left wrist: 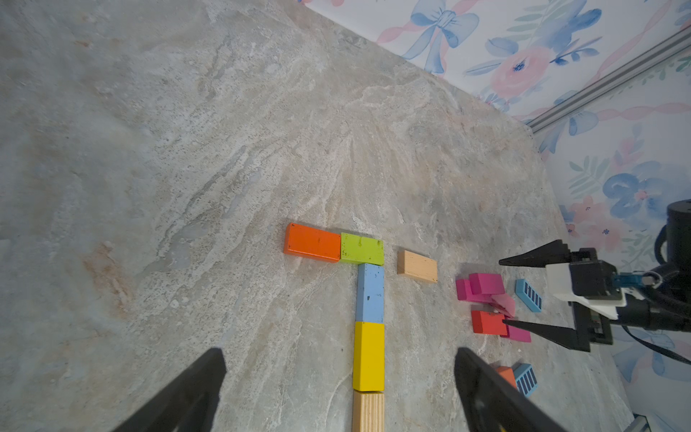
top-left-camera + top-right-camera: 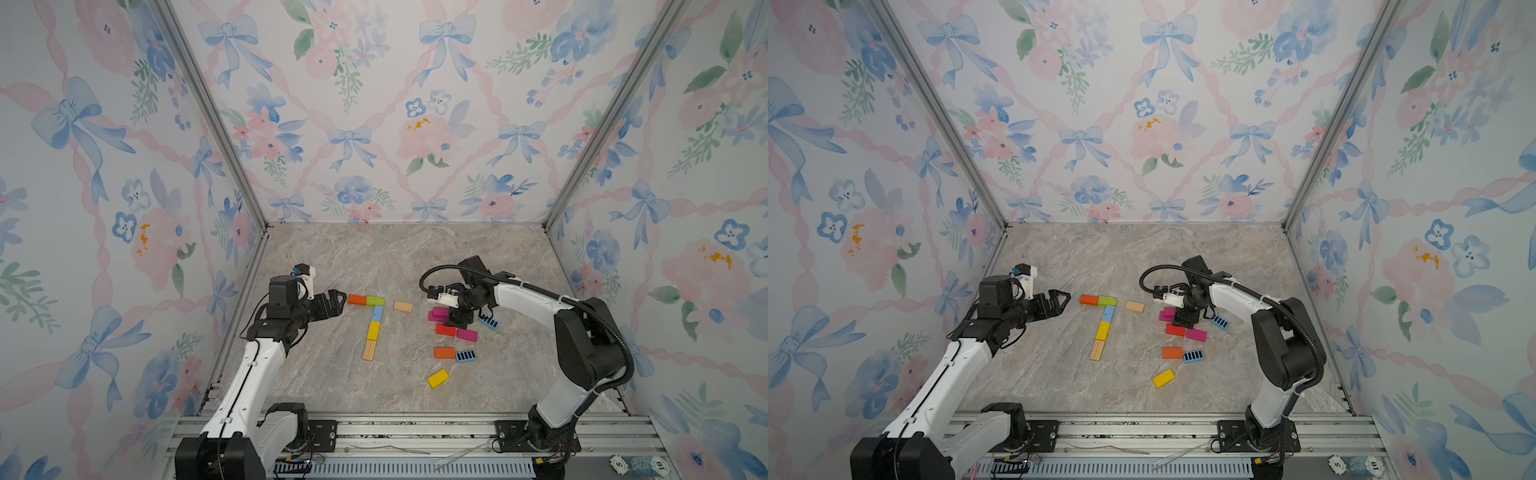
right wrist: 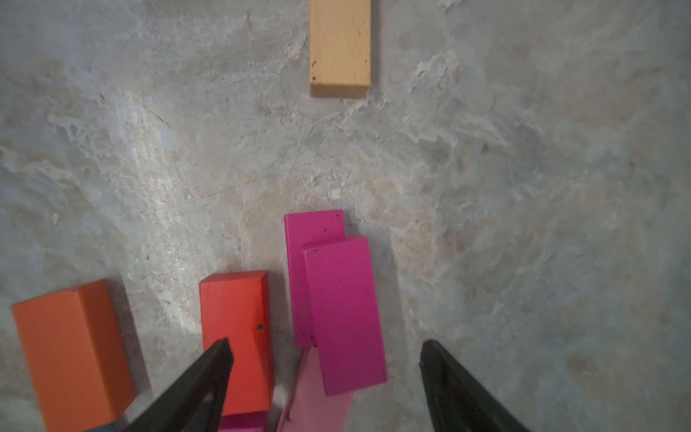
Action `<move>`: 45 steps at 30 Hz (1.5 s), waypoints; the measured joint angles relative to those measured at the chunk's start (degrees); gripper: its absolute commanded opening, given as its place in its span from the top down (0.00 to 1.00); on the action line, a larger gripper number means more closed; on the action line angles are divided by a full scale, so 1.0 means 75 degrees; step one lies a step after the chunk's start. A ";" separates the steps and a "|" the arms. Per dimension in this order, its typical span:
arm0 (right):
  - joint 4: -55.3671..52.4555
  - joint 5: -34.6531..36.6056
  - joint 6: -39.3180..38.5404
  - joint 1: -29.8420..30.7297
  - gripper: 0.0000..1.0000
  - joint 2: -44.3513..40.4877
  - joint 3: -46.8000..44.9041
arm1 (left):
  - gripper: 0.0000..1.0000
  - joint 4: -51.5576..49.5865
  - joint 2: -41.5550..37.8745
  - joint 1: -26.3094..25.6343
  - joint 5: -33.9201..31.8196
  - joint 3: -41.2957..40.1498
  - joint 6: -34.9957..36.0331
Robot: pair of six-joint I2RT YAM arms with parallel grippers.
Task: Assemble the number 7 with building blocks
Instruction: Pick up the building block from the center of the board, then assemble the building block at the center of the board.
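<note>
The number 7 (image 2: 377, 313) lies flat beside loose building blocks (image 2: 445, 330).

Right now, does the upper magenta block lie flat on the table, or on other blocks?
On other blocks: the upper magenta block overlaps a second magenta block and a pink block.

The number 7 (image 2: 377, 313) lies on the table (image 2: 374, 257) just ahead of the left end effector (image 2: 341, 302), with its top bar nearest the end effector. A single block (image 2: 403, 306) lies between the figure and the right end effector (image 2: 458, 323). Beneath the right end effector, a heap of blocks (image 2: 436, 313) overlaps, and more loose blocks (image 2: 444, 353) lie behind it, toward that arm's base.
</note>
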 measured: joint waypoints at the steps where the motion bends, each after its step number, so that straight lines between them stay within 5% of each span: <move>1: 0.0006 0.0047 -0.0044 0.0029 0.20 0.0087 0.0035 | 0.02 0.0003 0.0000 0.0000 0.0000 0.0000 0.0000; 16: -0.0035 0.0221 -0.0236 0.0035 0.38 0.0589 0.0484 | 0.02 0.0050 0.0000 0.0000 0.0000 0.0000 0.0000; 32: -0.0210 -0.0058 -0.0128 0.0026 0.72 0.0612 0.0545 | 0.02 0.0050 0.0000 0.0000 0.0000 -0.0006 0.0000; 39: 0.0370 -0.0236 0.0548 0.0254 0.74 0.0017 0.0472 | 0.02 0.0050 0.0000 0.0000 0.0000 -0.0012 0.0000; 45: 0.1486 -0.0635 0.1547 0.1221 0.74 -0.0047 0.0434 | 0.02 0.0050 0.0000 0.0000 0.0000 -0.0012 0.0000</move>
